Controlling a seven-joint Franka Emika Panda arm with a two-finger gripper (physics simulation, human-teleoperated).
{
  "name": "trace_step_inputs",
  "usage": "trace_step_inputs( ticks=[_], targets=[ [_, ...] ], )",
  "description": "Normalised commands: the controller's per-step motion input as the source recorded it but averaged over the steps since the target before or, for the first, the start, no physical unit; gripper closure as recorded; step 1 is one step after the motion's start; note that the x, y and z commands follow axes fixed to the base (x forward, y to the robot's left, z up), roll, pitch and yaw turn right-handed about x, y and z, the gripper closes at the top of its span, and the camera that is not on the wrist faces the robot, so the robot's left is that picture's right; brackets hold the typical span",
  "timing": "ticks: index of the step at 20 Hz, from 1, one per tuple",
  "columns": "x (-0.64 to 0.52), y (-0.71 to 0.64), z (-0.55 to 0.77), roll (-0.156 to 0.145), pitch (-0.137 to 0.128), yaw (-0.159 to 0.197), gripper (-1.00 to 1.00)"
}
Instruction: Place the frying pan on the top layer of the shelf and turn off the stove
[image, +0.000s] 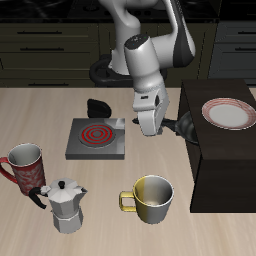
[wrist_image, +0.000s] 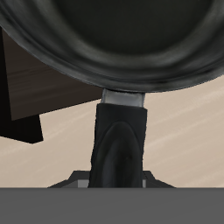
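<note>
We have the frying pan (wrist_image: 131, 39) off the worktop, the gripper (image: 150, 120) clamped on its handle (wrist_image: 118, 140) beside the shelf (image: 225, 160); still to do: set it on top, switch off the glowing stove (image: 97, 138)

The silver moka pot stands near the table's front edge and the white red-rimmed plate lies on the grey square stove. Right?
No: the white red-rimmed plate lies on the large dark shelf's flat top, not the grey square stove; the exterior view shows it. The rest holds.
</note>
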Motion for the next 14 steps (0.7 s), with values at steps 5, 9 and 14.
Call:
trace_step_inputs(
  ticks=[5, 9, 14],
  targets=[
    [0.03, 0.21, -0.04, 0.023, -0.048, 0.013, 1.0],
    [0.04, 0.07, 0.03, 0.001, -0.046, 0.005, 1.0],
    [0.11, 0.02, 0.13, -0.021, -0.11, -0.034, 1.0]
  ],
)
